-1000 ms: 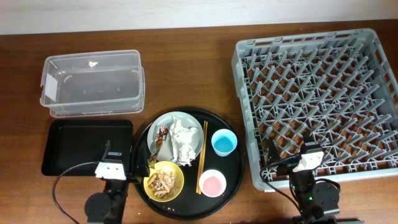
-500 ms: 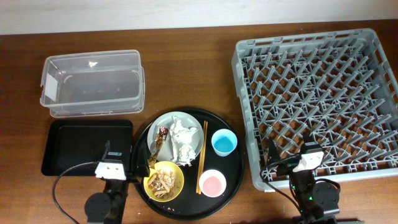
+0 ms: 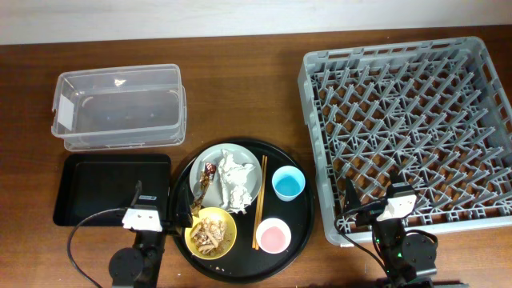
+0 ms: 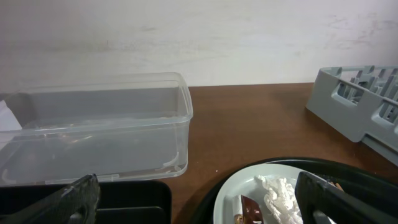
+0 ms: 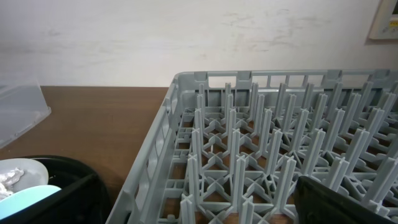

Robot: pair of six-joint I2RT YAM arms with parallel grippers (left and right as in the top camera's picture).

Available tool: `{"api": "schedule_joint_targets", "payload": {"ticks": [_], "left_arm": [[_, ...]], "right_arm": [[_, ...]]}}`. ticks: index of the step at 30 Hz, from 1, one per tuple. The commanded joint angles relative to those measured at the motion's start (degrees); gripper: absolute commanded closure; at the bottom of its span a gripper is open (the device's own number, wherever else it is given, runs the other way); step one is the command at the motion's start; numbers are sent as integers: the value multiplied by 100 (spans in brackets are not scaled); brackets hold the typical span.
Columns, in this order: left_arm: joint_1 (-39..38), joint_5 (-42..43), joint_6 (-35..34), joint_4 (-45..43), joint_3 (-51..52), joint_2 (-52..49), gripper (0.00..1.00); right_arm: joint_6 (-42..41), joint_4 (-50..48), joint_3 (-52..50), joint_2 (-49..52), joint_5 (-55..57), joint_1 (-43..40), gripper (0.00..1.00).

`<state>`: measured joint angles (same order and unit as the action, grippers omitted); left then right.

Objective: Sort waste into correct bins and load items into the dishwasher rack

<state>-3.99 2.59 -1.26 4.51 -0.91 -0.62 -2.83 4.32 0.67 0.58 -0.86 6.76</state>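
The round black tray [image 3: 300, 220] holds a grey-green plate [image 3: 210, 156] with crumpled white tissue [image 3: 236, 180] and a brown-and-red wrapper [image 3: 210, 170]. It also holds a yellow bowl [image 3: 228, 238] of food scraps [image 3: 210, 230], a blue cup [image 3: 288, 183], a pink cup [image 3: 274, 236] and chopsticks [image 3: 260, 202]. The clear tub [image 3: 118, 108] and the shallow black tray [image 3: 112, 188] sit at the left. The grey rack [image 3: 412, 128] is at the right. My left gripper [image 3: 166, 202] is open and empty between the black tray and the round tray. My right gripper [image 3: 374, 196] is open and empty at the rack's near left corner.
The left wrist view shows the tub [image 4: 93, 134], the plate [image 4: 249, 193], the tissue [image 4: 277, 196] and the open jaws [image 4: 196, 186]. The right wrist view shows the rack's pegs [image 5: 261, 149], the blue cup's rim [image 5: 25, 199] and the open jaws [image 5: 198, 183]. A wall runs behind the table.
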Motion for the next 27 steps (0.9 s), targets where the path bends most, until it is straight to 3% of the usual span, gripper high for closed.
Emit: {"api": "schedule_joint_targets", "payload": {"ticks": [1,8,13,17,22,27], "left_arm": [[31,59,90,-15,42,33,1],[31,66,39,74,0,-210,1],[31,66,-63,1241,-769,-420,1],[31,107,-63,1956,-1652,-1001,1],[31,291,-61,2643,-3086,-2933,1],[31,920,-59,4540,-5455,-5764,1]], "right_arm": [[-24,22,-35,-39,52,35,1],[-92,24,-35,-9,52,35,1],[-367,372,282,345,81,35,1],[-367,614,1062,1355,157,35,1],[-367,1827,2865,3213,131,35,1],[-367,3829,4566,4728,133,35,1]]}}
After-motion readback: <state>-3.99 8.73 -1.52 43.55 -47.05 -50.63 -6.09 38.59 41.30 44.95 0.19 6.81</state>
